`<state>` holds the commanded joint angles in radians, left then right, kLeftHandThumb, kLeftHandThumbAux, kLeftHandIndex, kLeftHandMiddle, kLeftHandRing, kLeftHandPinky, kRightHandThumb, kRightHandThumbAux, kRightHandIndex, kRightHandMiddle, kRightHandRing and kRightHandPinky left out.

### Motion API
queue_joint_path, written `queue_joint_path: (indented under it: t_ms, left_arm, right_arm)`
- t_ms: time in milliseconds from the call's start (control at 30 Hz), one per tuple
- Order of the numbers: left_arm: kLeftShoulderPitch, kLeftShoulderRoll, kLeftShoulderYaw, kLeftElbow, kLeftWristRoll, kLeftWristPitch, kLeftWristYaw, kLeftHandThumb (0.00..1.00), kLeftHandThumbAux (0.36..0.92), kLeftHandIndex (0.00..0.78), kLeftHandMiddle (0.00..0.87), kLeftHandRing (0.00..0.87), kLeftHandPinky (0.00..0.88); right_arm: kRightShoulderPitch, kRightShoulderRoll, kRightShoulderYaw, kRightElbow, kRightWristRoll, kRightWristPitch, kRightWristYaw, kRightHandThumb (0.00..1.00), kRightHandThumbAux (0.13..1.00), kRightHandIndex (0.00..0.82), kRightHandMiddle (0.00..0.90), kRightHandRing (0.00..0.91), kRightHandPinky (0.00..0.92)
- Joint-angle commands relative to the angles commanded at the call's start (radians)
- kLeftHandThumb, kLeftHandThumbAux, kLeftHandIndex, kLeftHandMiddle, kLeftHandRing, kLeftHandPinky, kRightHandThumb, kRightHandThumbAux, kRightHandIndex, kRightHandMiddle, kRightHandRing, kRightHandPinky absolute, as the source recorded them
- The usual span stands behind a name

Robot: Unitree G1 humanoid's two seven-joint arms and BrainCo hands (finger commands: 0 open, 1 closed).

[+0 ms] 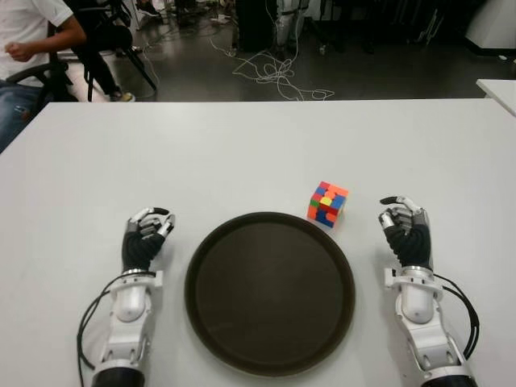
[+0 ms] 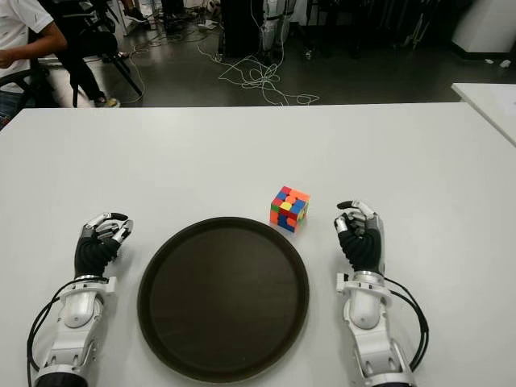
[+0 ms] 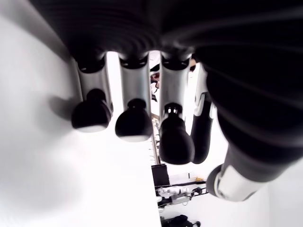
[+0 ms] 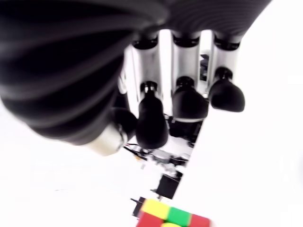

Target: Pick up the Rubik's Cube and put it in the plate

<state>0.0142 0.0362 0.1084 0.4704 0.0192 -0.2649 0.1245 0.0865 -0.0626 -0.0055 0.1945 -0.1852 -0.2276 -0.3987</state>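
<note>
Cube point(image 1: 327, 203) sits on table point(image 1: 242, 145) just beyond plate point(image 1: 269, 292) rim; left hand point(image 1: 146, 239) & right hand point(image 1: 405, 227) flank plate (fingers loosely curled, both holding nothing).

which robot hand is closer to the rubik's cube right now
The right. The right robot hand shows just beside the Rubik's Cube, on its right, holding nothing. The left robot hand shows across the plate, far to the cube's left, also empty.

White table point(image 1: 242, 145) fills the foreground. Beyond it: tangled white cables point(image 1: 274, 68) at 12 o'clock, seated person point(image 1: 28, 48) at 10 o'clock.
</note>
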Motion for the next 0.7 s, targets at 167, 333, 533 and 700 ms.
queue_joint_path:
  t_ms: [167, 333, 533, 700]
  left_arm:
    - [-0.002, -0.001, 0.003, 0.002, -0.004, -0.003, -0.005, 0.705, 0.707, 0.443, 0.807, 0.827, 0.813]
    - [-0.004, -0.005, 0.006, 0.003, -0.008, 0.004, -0.005, 0.705, 0.707, 0.443, 0.804, 0.824, 0.810]
    - [-0.003, -0.018, 0.016, -0.005, -0.018, 0.012, 0.005, 0.706, 0.707, 0.443, 0.808, 0.831, 0.827]
    - [-0.010, -0.018, 0.020, 0.011, -0.018, 0.005, 0.002, 0.705, 0.708, 0.443, 0.805, 0.831, 0.817]
  right_arm:
    - [-0.011, 0.003, -0.003, -0.009, 0.021, 0.000, 0.022, 0.682, 0.731, 0.437, 0.783, 0.809, 0.813]
    - [-0.042, 0.003, -0.010, -0.014, 0.032, -0.012, 0.030, 0.681, 0.731, 0.437, 0.782, 0.809, 0.812]
    - [-0.068, -0.009, -0.022, -0.017, 0.027, -0.023, 0.037, 0.681, 0.732, 0.437, 0.782, 0.809, 0.812]
    - [-0.091, -0.024, -0.028, -0.017, -0.003, -0.038, 0.027, 0.681, 0.732, 0.437, 0.782, 0.807, 0.809]
